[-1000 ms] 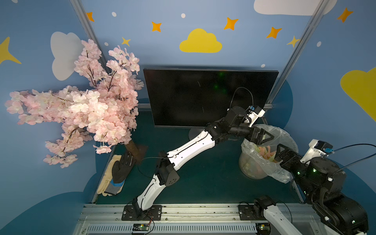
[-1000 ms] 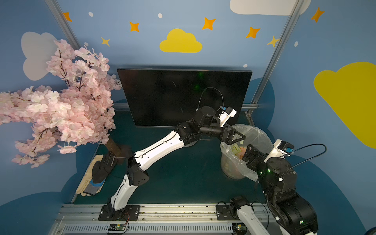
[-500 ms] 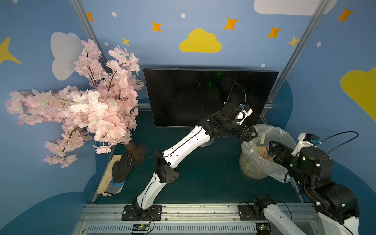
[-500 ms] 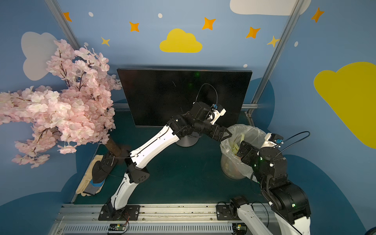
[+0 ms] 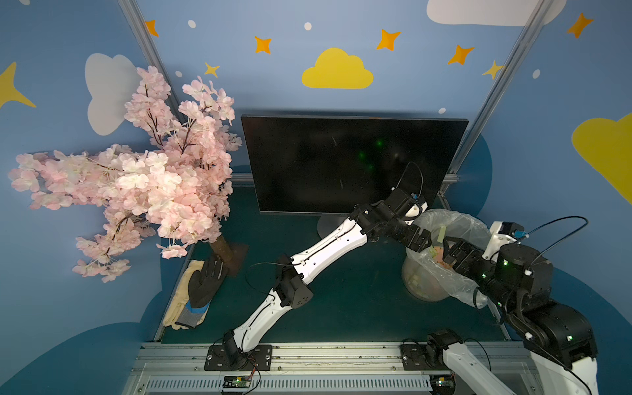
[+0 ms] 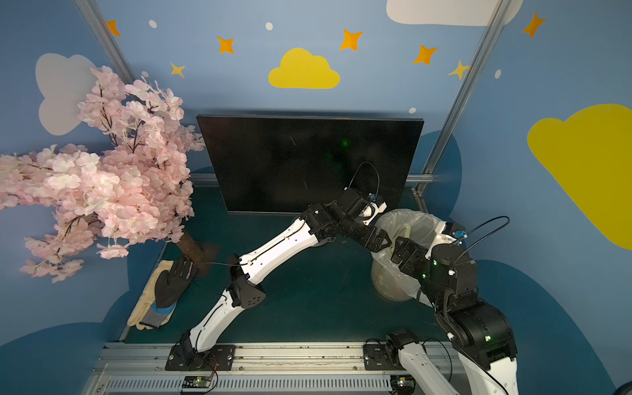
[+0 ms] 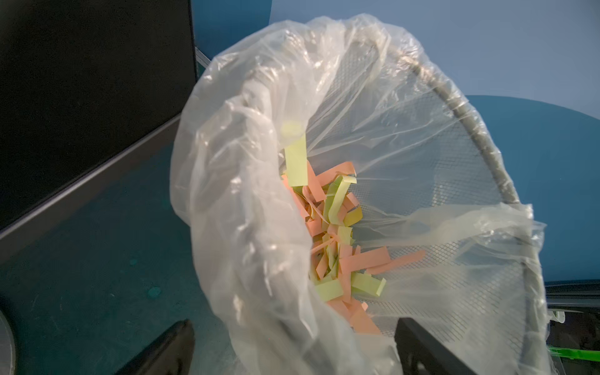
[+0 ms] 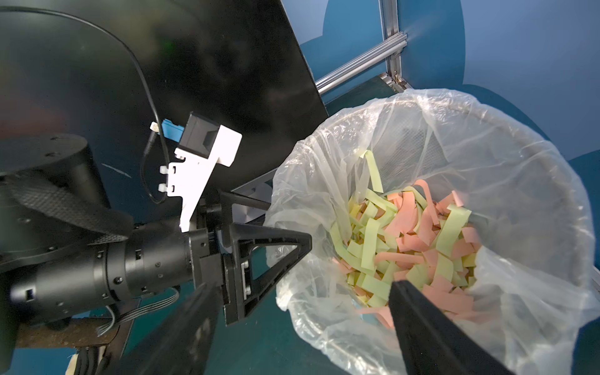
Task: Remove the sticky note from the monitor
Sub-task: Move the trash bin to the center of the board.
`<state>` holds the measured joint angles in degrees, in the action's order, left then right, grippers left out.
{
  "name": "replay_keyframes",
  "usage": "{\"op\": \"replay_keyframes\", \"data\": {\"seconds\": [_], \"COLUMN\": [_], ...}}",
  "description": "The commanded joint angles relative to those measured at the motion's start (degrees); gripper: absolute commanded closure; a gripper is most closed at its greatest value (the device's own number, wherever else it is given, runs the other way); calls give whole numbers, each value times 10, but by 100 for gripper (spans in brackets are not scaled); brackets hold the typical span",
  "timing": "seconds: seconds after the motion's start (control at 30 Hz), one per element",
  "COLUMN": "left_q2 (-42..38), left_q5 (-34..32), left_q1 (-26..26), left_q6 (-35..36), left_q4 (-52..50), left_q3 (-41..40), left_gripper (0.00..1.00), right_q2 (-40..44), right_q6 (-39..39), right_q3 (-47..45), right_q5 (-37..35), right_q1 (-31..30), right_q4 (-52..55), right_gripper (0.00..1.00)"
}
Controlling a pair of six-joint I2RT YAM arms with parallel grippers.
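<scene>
Near left, work gloves (image 5: pixel 191 301) lie at the foot of an artificial blossom tree (image 5: pixel 136 178). At right, the right gripper (image 5: pixel 446 249) and left gripper (image 5: pixel 424 241), both spread wide and empty, meet over a bag-lined wire bin (image 5: pixel 424 280) of orange and green paper strips (image 8: pixel 406 246). Just behind, the dark monitor (image 5: pixel 342 164) stands far centre.

That round silver-grey disc stand (image 5: pixel 326 225) under the big black flat monitor (image 5: pixel 342 160)? Mostly hidden behind the white left arm (image 5: pixel 328 246), tbh.
</scene>
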<state>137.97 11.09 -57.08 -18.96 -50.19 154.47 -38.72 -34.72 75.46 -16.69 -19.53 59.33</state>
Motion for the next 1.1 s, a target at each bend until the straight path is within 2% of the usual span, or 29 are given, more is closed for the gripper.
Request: {"op": "replay_keyframes", "data": {"seconds": [0.0,0.1,0.17,0.3,0.43,0.53,0.63,0.83,1.07], "left_q2": [15,13,13,13,20,26,34,37,27], "left_q5": [-22,-28,-28,-24,-17,-10,-7,0,-5], "left_q1": [-3,-4,-4,-4,-4,-5,-6,-6,-6], "left_q6": [16,18,20,22,20,16,17,17,20], "left_q4": [-12,-4,2,12,16,19,24,31,34], "left_q3": [15,15,15,14,15,17,19,21,21], "left_gripper": [9,31,41,45,36,35,44,66,77], "right_q2": [-7,-8,-9,-8,-8,-8,-9,-9,-8], "right_q6": [-6,-7,-7,-10,-11,-10,-9,-7,-5], "right_q3": [-5,-6,-7,-8,-6,-3,0,2,2], "right_q5": [12,13,14,13,11,11,10,6,2], "right_q1": [1,1,1,1,1,1,1,0,1], "right_q4": [-21,-22,-24,-23,-22,-22,-20,-17,-17], "right_gripper": [13,13,13,13,13,13,13,13,13]}}
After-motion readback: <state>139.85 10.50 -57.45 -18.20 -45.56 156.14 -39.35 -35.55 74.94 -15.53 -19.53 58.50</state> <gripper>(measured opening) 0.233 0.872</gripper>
